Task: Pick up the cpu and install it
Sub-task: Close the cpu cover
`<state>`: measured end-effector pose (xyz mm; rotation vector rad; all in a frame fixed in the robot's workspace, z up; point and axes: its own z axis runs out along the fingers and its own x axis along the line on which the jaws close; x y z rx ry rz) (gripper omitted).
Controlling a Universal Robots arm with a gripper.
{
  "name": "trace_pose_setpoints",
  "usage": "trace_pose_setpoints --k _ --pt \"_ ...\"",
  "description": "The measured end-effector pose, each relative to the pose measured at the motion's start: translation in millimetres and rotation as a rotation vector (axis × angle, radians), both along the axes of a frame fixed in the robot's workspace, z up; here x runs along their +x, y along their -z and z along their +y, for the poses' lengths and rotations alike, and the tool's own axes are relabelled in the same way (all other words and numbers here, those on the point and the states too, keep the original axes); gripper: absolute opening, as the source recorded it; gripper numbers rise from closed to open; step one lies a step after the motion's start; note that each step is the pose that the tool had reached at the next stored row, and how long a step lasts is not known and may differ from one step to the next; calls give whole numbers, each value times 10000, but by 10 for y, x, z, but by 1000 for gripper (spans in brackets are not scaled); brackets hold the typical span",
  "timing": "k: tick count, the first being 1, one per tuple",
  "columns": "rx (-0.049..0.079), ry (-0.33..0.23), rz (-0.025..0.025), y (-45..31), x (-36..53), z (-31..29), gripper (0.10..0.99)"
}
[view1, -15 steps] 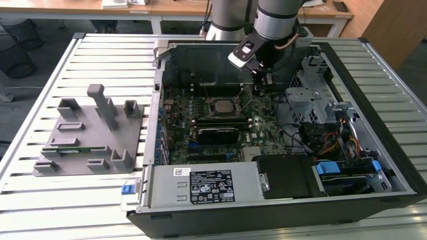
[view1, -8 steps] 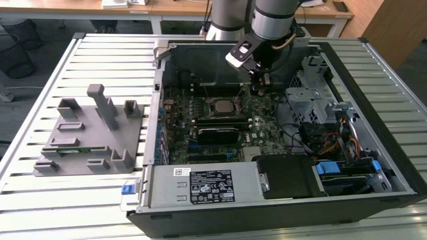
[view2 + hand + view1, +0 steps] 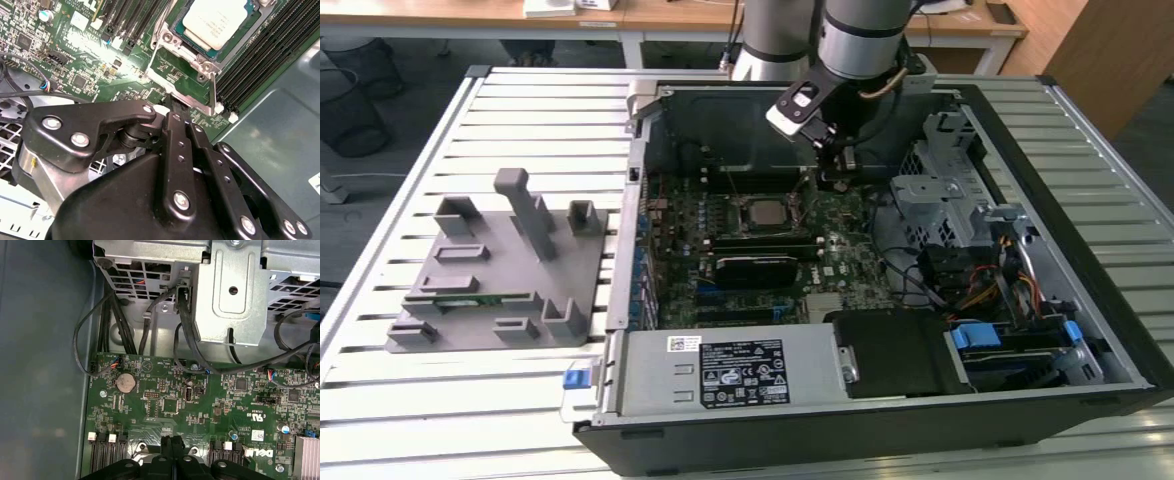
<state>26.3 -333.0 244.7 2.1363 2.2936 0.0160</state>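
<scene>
As far as I can tell, the small flat square cpu [image 3: 761, 212] with the pale silvery metal top is down in the square black-and-metal socket frame [image 3: 161, 40]. That's about mid-board on the green motherboard [image 3: 165, 405], inside the open black computer case [image 3: 881, 440]. Looks seated to me. Whether the frame is actually latched over it, I can't say.

The key bit is where the chip lies relative to the black gripper [image 3: 838, 178]. From the fingertips it's off toward the exterior view's left and slightly nearer the camera, close by but apart. It's square, so there's no real long axis to line up with.

In both wrist views the two fingers [image 3: 175, 135] are pressed together with nothing between them, so the gripper isn't carrying anything. The tips are down low over the board, just beside the corner of the socket frame where the thin metal lever [image 3: 213, 90] runs. I can't tell if they're touching the lever or the board.

Well away on the exterior view's left, the grey plastic fixture [image 3: 494, 270] sits on the slatted metal table [image 3: 454, 400].
</scene>
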Motion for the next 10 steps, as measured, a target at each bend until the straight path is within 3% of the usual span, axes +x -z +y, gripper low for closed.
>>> trace_pose_setpoints --k 10 --pt "0 0 0 3 -69 0 106"
